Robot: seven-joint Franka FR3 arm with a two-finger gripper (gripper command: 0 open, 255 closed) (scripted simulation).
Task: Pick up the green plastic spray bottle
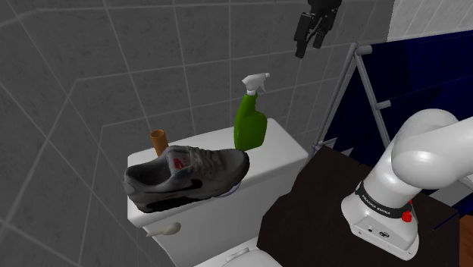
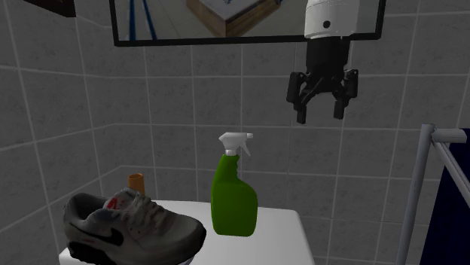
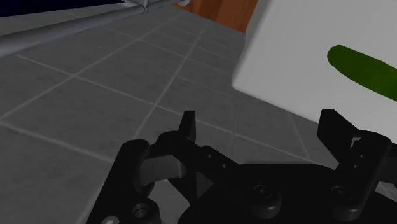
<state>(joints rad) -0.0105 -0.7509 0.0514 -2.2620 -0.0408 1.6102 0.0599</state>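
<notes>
We see a grey tiled wall (image 1: 114,76) rising behind a white tank (image 1: 284,152), and we place everything else by that tank. A dark stand (image 1: 318,205) sits just beside the tank, at its end on the shoulder view's right, and the white arm (image 1: 424,152) bends up from it. A framed picture hangs on the wall above the tank. Past the tank's stand-side end stands a metal rack (image 1: 364,91) with a blue cloth (image 1: 432,68).

A grey shoe (image 1: 186,178) with black and red marks lies on the tank's lid, at the end away from the stand, its toe just beside the bottle (image 1: 250,121). The bottle is green with a white trigger head. It stands upright on the lid, between the shoe and the tank's stand-side end, and nothing touches it.

The gripper (image 2: 320,117) hangs well above the tank, higher than the bottle's head and off toward the stand-side end. Its fingers (image 3: 188,124) point down, spread wide, with nothing between them. Beyond them, in the wrist view, we see the tank's white lid and a strip of the bottle's green.

A small orange tube (image 1: 158,141) stands upright at the tank's back edge, behind the shoe. A white lever (image 1: 168,227) sticks out of the tank's front, below the shoe.
</notes>
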